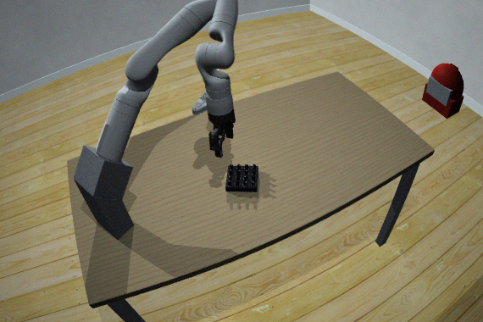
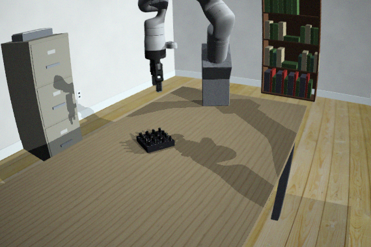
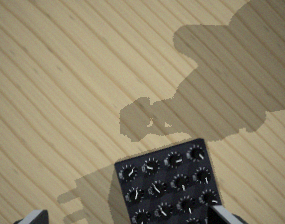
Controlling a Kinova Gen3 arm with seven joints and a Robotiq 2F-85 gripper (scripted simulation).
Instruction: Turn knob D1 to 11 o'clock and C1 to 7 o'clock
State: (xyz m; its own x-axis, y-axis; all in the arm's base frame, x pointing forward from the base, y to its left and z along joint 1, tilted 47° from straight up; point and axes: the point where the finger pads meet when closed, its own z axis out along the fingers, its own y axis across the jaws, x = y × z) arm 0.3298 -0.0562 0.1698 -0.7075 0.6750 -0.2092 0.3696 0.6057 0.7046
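Observation:
The black knob box (image 1: pixel 241 190) (image 2: pixel 160 146) (image 3: pixel 143 180) stands flat on the table, with rows of black knobs on top. In the wrist view it is at the bottom, turned slightly; its lower part is cut off by the frame edge and the right finger hides part of it. White lines show on several knobs and point different ways. The printed names and the socket cannot be made out, so I cannot tell which knobs are D1 and C1. My gripper (image 1: pixel 224 146) (image 2: pixel 159 91) (image 3: pixel 129 217) is open and empty, high above the table and off to one side of the box.
The wooden table (image 1: pixel 313 129) (image 2: pixel 97 196) carries the box and the arm's shadow. The arm's grey base block (image 1: pixel 103 173) (image 2: pixel 216 87) stands at the table's end. A filing cabinet (image 2: pixel 50 66) and a bookshelf (image 2: pixel 289 27) stand beyond the table.

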